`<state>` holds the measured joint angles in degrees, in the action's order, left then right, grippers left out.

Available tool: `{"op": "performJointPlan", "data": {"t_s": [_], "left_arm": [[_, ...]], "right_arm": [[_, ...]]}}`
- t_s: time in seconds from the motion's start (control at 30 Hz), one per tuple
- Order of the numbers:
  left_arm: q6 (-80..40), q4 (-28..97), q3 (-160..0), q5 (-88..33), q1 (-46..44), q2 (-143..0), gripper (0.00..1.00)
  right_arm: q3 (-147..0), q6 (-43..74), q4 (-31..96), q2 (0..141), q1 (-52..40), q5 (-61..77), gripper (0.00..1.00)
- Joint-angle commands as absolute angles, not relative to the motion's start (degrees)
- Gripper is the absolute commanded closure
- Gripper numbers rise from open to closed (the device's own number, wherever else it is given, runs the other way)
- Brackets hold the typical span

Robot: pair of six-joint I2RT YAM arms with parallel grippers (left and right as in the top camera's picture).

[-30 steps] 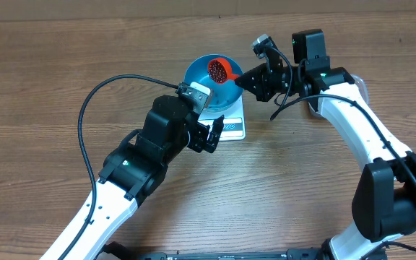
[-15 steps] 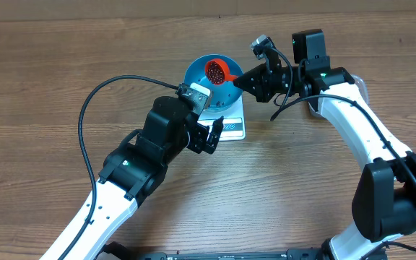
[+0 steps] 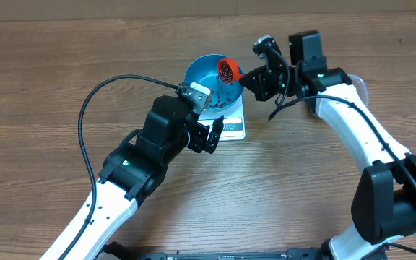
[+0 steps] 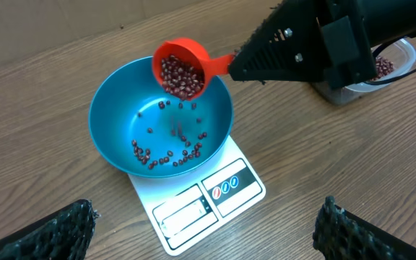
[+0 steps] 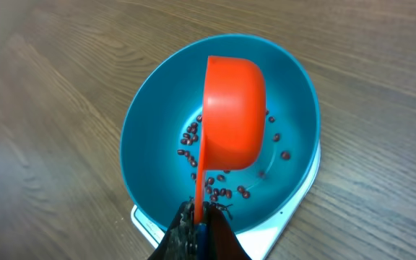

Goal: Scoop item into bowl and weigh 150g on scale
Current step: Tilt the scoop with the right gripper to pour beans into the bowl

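Right gripper [image 4: 231,65] (gripping scoop [image 4: 184,49]) overlaps tub [image 4: 409,50]

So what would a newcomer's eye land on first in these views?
The bright orange scoop tilted over the blue bowl, beans spilling from it, its handle pinched by the right gripper, jaws shut. Next, the bowl itself sitting on the white scale mid-table, only a thin scatter of beans on its bottom.
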<state>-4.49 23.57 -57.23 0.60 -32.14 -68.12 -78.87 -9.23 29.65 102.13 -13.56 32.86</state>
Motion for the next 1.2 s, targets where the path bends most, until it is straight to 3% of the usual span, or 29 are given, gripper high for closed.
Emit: {"op": "performJointPlan", "data": {"t_s": [0.0, 0.47, 1.17], "left_arm": [[-5.32, 23.27, -56.80, -0.03, -31.88, -67.26, 0.00], [-5.34, 23.35, -56.80, -0.05, -31.88, -67.26, 0.01], [-5.32, 25.78, -56.80, -0.10, -31.90, -67.26, 0.00]], "right_arm": [[-80.79, -10.20, 29.93, 97.78, -17.06, 24.16, 0.96], [-80.77, -12.93, 30.55, 96.90, -25.41, 4.36, 0.96], [-80.79, -12.23, 31.68, 93.78, -25.39, 4.34, 0.96]]}}
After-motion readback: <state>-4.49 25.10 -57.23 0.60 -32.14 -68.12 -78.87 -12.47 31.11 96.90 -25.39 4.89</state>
